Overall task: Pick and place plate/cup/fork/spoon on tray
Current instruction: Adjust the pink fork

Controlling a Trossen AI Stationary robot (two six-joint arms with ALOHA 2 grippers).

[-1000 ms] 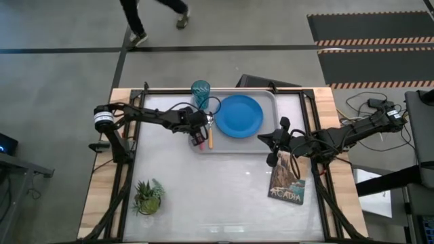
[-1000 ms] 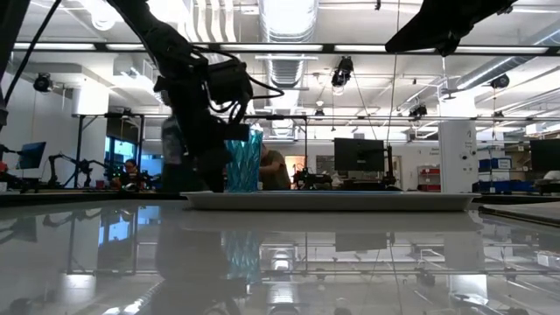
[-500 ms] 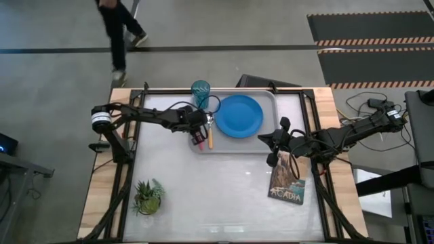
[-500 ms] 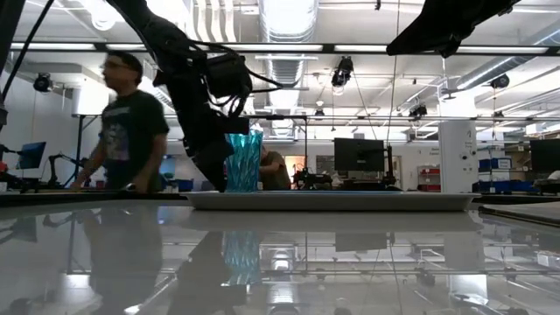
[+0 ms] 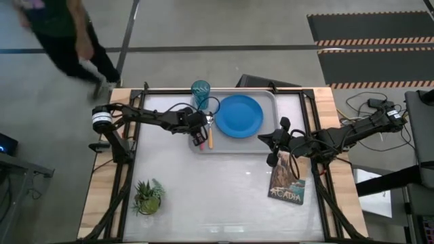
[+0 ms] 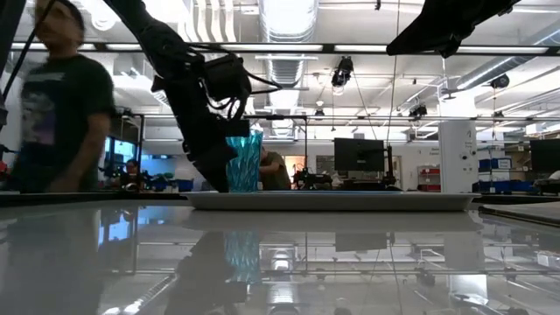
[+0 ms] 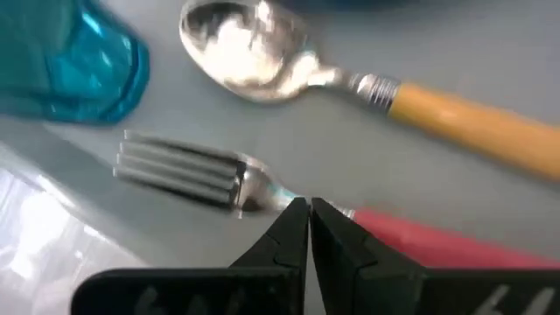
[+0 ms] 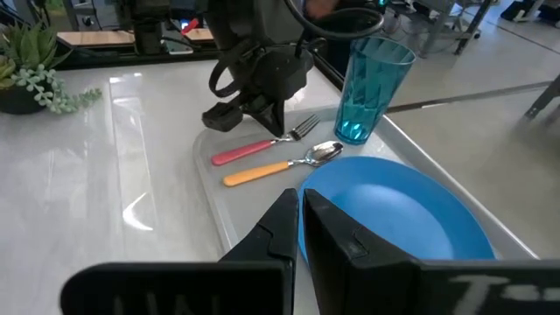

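both left gripper point(image 7: 308, 208) fingers together, just over fork point(image 7: 262, 188) neck

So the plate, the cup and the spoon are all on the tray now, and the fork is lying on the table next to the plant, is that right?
Not quite. The fork is not by the plant; it lies on the tray beside the spoon, with the left hand directly over it. The right wrist view shows this. The plate and the cup are on the tray, as you said.
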